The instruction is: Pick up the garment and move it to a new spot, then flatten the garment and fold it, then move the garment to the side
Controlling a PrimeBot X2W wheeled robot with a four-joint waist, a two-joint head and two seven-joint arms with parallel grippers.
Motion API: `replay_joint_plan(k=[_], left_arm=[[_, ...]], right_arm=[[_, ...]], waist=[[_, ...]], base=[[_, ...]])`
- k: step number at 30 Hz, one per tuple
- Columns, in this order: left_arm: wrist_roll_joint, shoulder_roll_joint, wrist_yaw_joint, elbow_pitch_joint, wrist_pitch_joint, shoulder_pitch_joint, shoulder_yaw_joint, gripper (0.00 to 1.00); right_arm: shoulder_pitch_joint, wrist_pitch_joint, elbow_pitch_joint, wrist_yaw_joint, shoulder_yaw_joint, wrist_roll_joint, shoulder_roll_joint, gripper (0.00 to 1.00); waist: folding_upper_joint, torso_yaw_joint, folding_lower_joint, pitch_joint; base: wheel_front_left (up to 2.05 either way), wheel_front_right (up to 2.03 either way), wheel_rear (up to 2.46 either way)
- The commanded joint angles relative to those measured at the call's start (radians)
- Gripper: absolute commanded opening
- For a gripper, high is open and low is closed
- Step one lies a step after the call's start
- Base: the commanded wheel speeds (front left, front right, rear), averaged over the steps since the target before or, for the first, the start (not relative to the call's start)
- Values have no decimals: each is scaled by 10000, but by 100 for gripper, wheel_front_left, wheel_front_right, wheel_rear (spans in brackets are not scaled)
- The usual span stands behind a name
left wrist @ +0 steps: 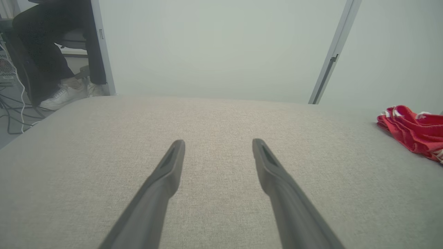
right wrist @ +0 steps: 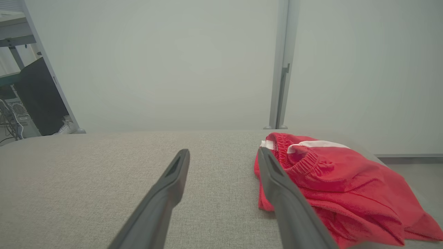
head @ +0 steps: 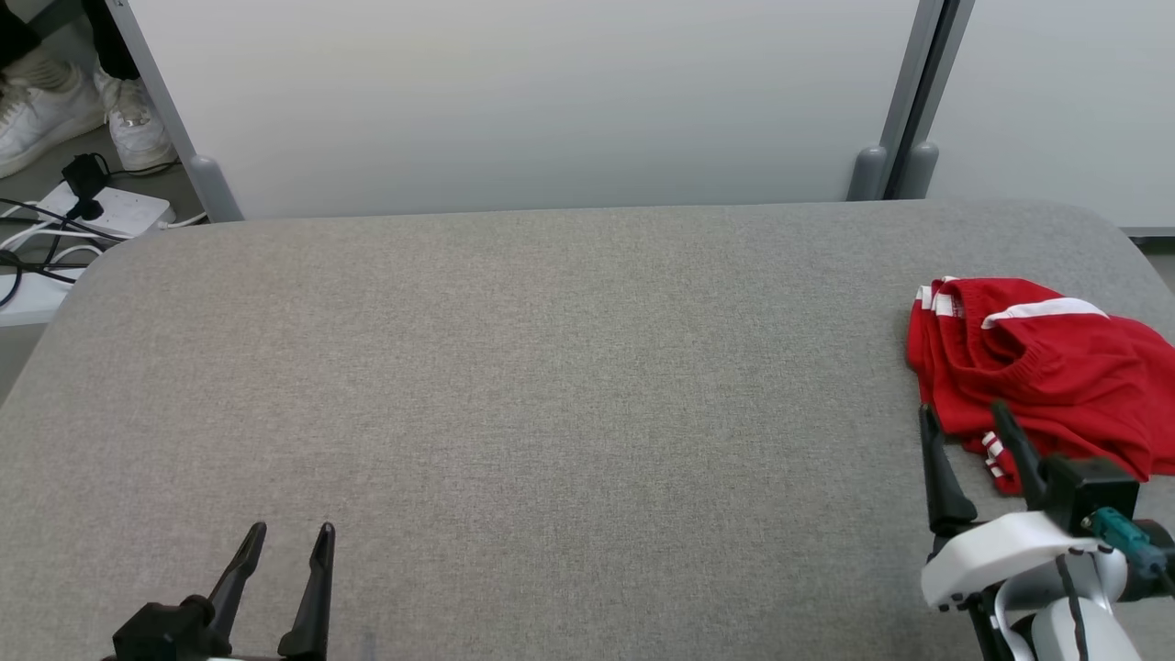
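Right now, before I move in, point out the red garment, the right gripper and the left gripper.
red garment (head: 1056, 367), head view, middle of the bunched cloth.
right gripper (head: 963, 411), head view, midway between its open fingertips.
left gripper (head: 292, 530), head view, midway between its open fingertips.

At the right of the head view the red garment (head: 1056, 367) runs off the frame edge, and the right hand (head: 963, 410) covers part of its near hem. At the upper left a person (head: 46, 110) is cut to white shoes and dark trouser cuffs; the bottom edge crops the left hand (head: 292, 530) at its base.
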Motion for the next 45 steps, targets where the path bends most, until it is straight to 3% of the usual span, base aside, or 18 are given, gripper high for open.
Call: replay_joint_plan(k=[1,16,35,36,45], left_arm=[[189,112,-38,-209,-103,-209,461,100],[881,-317,-39,-247,-103,-50,1262,100],[803,-195,-40,-299,-103,-10,1207,100],[827,-351,0,16,2,294,911,0],[206,-593,0,428,236,263,953,0]], right_arm=[[-68,-189,-197,29,343,84,-74,100],[377,-489,-57,29,743,262,-74,100],[348,-593,45,29,781,320,-74,100],[495,-405,301,0,611,333,15,0],[776,-172,628,0,563,997,99,0]], waist=[[0,5,0,-24],[0,-46,0,-134],[0,-76,0,-20],[0,-77,0,-20],[0,-78,20,-24]], base=[[0,0,0],[0,0,0],[0,0,0],[0,0,0],[0,0,0]])
